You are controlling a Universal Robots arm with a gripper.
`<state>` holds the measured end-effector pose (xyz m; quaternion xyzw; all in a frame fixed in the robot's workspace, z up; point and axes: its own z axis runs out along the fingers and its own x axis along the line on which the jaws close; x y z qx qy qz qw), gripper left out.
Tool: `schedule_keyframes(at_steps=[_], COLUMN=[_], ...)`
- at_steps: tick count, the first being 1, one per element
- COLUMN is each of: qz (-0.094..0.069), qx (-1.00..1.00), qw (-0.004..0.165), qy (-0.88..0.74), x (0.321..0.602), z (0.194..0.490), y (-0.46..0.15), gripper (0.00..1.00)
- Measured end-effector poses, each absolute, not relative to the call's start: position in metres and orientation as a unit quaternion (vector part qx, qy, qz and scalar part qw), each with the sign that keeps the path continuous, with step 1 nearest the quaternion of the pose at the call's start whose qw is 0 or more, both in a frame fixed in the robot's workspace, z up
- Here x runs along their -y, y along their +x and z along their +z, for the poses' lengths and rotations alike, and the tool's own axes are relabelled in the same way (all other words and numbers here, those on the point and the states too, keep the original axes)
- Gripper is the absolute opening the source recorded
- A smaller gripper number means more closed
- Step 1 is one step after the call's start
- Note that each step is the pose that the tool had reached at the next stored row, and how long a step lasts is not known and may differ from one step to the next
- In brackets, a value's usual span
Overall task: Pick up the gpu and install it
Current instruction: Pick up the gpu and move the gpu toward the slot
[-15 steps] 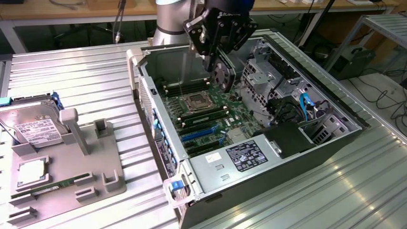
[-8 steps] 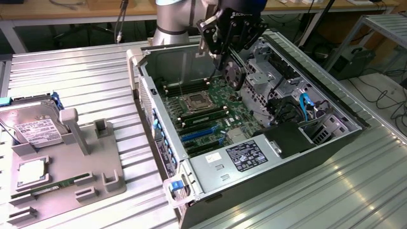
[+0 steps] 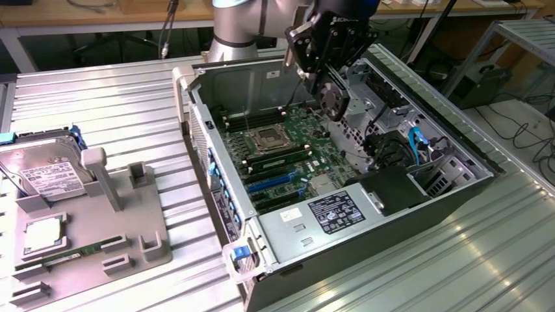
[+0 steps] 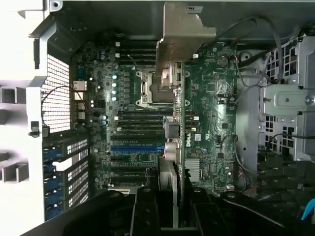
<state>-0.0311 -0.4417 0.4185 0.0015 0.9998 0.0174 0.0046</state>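
Hanging edge-down in the hand [image 4: 173, 216], the gpu [image 3: 335, 97] sits at about one o'clock in the exterior view. It is over the twelve o'clock end of the open case [image 3: 217, 84] and, as far as I can judge, apart from the motherboard [image 3: 299, 123].

The hand is clenched on the card's upper edge, one finger on each face. The card looks light and stiff, so weight is no worry; fragility is. Its faces likely carry small parts, and its lower edge presumably bears the contacts. That makes the bare upper edge the sound place to pinch, as it is here. A thin board held by one edge may pivot in the grip.

The silvery bracket [image 4: 183, 34] at one end is thin metal and could snag the case wall. Blue slots [image 3: 269, 182] lie toward seven o'clock from the card. Out at nine o'clock, on the table [image 3: 104, 97], a hard drive [image 3: 48, 172] rests in a grey holder [image 3: 113, 240].
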Motion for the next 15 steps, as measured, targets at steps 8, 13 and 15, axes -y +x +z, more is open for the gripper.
schedule_keyframes(at_steps=[8,13,15], qz=[0.017,0.017,0.017], qx=[-1.000,-1.000,-1.000], qw=[0.005,0.005,0.005], qy=[0.001,0.001,0.001], x=[0.442,0.442,0.442], z=[0.417,0.417,0.417], y=[0.004,0.019,0.019], gripper=[0.28,0.28,0.28])
